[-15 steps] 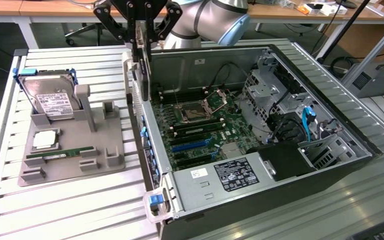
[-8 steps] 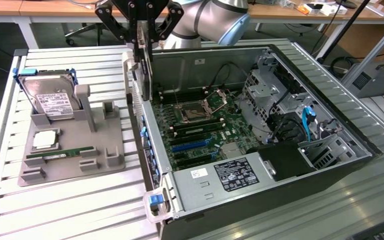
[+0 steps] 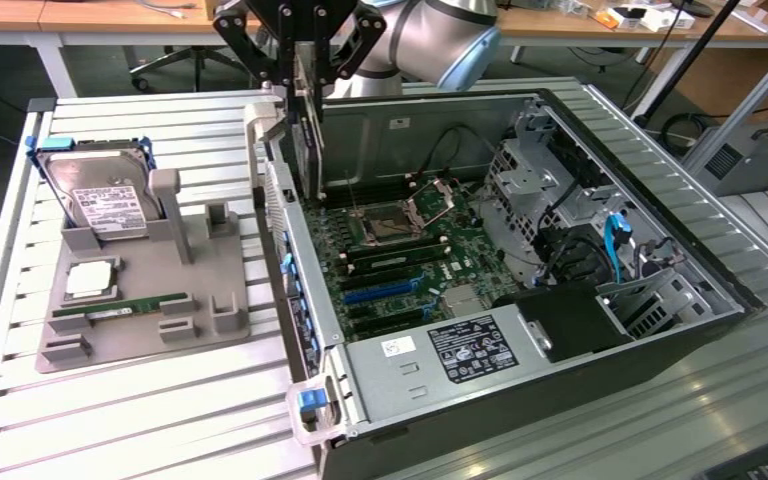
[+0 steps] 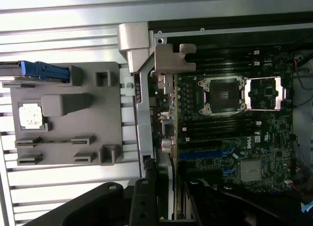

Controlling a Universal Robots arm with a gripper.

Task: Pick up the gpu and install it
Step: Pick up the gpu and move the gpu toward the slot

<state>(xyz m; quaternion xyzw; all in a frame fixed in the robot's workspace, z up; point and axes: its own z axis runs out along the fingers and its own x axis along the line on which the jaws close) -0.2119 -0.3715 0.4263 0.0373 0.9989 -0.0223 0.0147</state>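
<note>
My jaws are clenched on the gpu [image 3: 312, 150], a thin flat card with a green circuit board and a black face. It hangs upright and edge-on beneath them. Its silver metal bracket [image 4: 171, 57] sits at the end away from my grip.

The card hangs over the open black computer tower [image 3: 678, 330], which lies on its side on the slatted aluminium desk [image 3: 117, 420]. It is just inside the tower's wall on the exterior view's left. Its lower end is above the green motherboard [image 3: 418, 265], near the square silver processor socket [image 3: 391, 225]. I cannot tell whether that end touches the board. The card is not seated in any slot, and the blue expansion slots [image 3: 381, 287] lie apart from it, closer to the grey power supply with its white-and-black label [image 3: 458, 352].

Beside the tower, on the exterior view's left, a grey moulded parts holder [image 3: 211, 270] rests on the desk. In it stand a silver hard drive with a white label [image 3: 104, 205], propped at a tilt, a small square silver processor chip [image 3: 91, 280], and a narrow green memory stick [image 3: 124, 308] standing on its long edge in its slots.
</note>
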